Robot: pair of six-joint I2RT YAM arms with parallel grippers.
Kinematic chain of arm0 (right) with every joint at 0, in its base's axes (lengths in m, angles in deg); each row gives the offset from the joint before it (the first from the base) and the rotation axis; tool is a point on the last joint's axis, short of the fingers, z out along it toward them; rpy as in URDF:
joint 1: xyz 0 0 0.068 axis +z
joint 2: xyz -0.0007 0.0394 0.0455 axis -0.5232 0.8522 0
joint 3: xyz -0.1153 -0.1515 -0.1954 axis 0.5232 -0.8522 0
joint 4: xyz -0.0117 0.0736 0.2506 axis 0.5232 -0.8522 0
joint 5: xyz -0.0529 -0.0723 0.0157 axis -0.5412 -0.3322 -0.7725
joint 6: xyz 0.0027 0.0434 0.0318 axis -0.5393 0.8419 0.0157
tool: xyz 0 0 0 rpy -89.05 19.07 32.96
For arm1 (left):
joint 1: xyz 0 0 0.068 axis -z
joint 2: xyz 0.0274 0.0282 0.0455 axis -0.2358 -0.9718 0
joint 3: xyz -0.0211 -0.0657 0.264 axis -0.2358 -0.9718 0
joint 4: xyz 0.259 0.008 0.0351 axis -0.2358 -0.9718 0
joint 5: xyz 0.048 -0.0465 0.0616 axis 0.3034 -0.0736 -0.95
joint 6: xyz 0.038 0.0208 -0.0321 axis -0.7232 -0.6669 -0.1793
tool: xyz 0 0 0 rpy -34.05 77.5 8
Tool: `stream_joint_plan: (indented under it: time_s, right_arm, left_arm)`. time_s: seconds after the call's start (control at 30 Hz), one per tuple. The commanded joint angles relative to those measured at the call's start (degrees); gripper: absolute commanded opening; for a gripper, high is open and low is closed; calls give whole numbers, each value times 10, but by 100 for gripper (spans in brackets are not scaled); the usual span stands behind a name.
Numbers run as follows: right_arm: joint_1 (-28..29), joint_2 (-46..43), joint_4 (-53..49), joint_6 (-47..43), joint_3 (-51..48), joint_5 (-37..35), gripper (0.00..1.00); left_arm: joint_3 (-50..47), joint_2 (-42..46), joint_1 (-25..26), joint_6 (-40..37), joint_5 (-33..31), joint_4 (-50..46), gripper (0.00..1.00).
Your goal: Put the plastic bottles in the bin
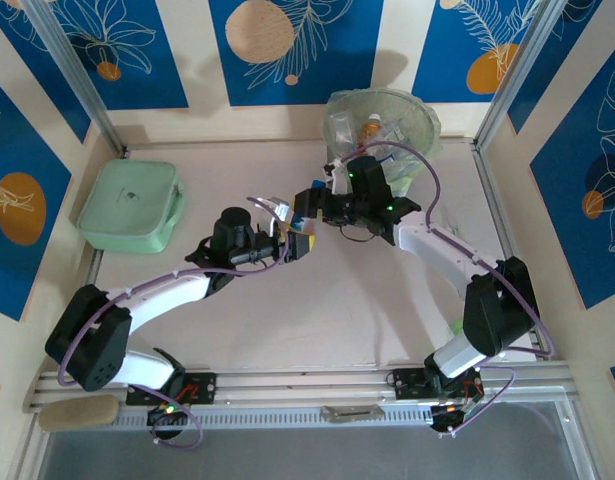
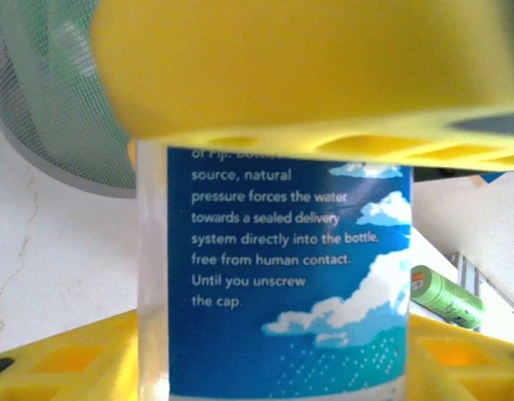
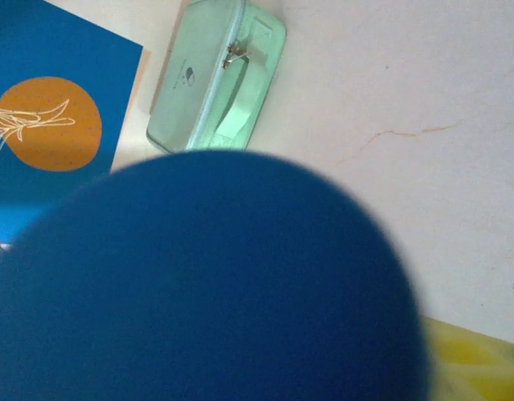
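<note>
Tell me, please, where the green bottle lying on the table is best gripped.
Probably across mid-body, from above, jaws astride the green bottle: it lies on its side, so its long rounded flanks are free.

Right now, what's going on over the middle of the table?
Both arms meet above the table at one blue-labelled bottle. The left tool has it clamped between its yellow pads. The right tool is up against what looks like its blue cap, but I cannot tell whether it has gripped. It looks like a handover toward the bin, which holds several bottles. A green bottle lies on the table.
</note>
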Motion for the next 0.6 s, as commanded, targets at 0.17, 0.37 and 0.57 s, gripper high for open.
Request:
stream_joint_plan:
  time_s: [0.17,0.37,0.57]
  right_arm:
    - [-5,-8,-1,-7,27,2,54]
    - [-25,-34,-18,-28,32,-18,54]
    - [-38,-67,-22,-57,45,-33,54]
  left_arm:
    - [-25,41,-4,-11,-37,1,81]
    - [-55,79,-16,4,-87,6,99]
    - [-78,94,-58,64,-196,-50,99]
